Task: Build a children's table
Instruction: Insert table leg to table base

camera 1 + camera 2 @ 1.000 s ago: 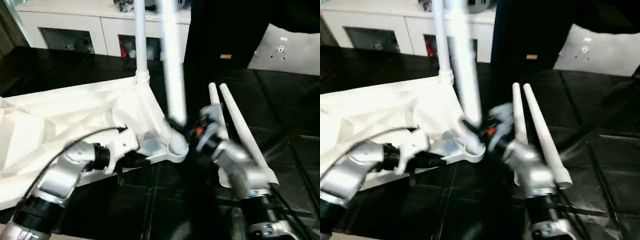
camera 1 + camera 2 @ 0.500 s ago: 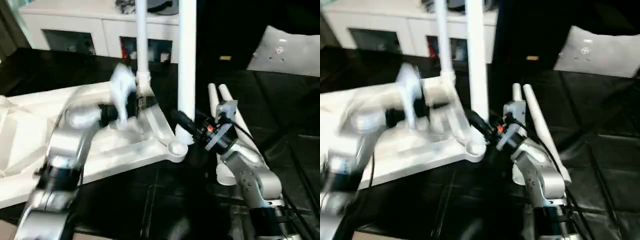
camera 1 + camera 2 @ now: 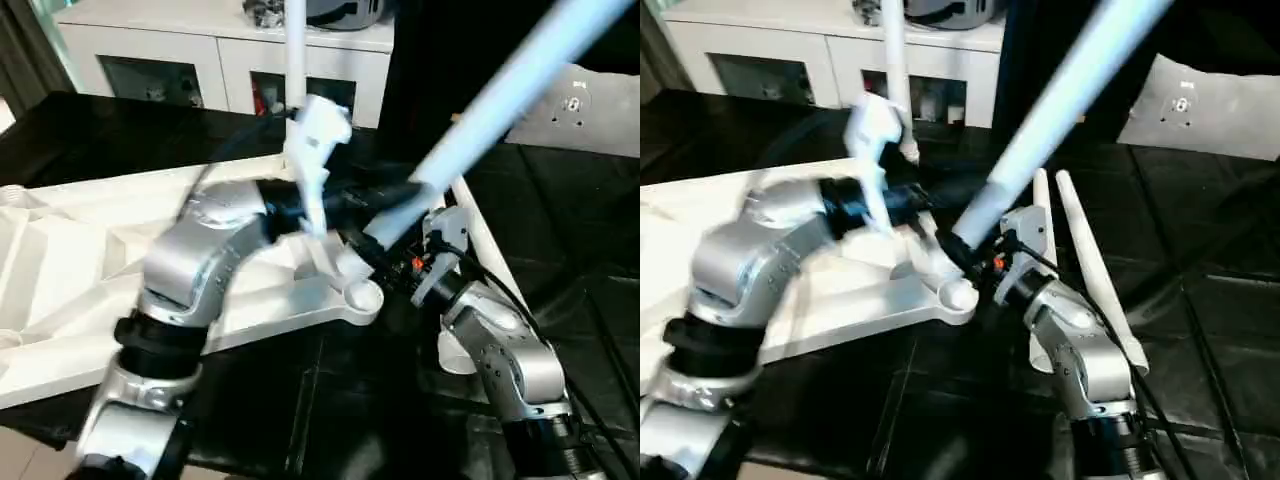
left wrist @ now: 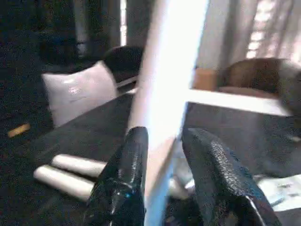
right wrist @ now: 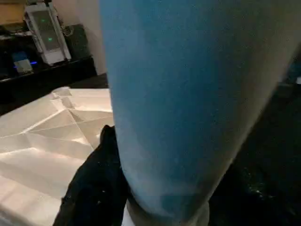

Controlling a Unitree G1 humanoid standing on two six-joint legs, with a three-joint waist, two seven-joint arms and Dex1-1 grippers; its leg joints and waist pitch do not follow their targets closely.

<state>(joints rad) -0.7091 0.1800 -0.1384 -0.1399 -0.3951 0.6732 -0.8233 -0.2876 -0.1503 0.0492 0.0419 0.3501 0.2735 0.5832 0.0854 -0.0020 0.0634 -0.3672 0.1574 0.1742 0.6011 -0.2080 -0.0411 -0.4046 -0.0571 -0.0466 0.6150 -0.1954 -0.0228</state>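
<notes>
Left gripper: my two black fingers stand parted.
Table leg: I see it slanting up between them, white, close to both pads.
Spare legs: two lying side by side on the dark table.
Pillow: white, behind them.

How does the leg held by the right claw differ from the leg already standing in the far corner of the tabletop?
The held leg leans steeply, clamped near its base by the right claw over the near corner socket. The far leg stands upright in the tabletop, ungripped. The left claw straddles the held leg. Both are white and round.
</notes>
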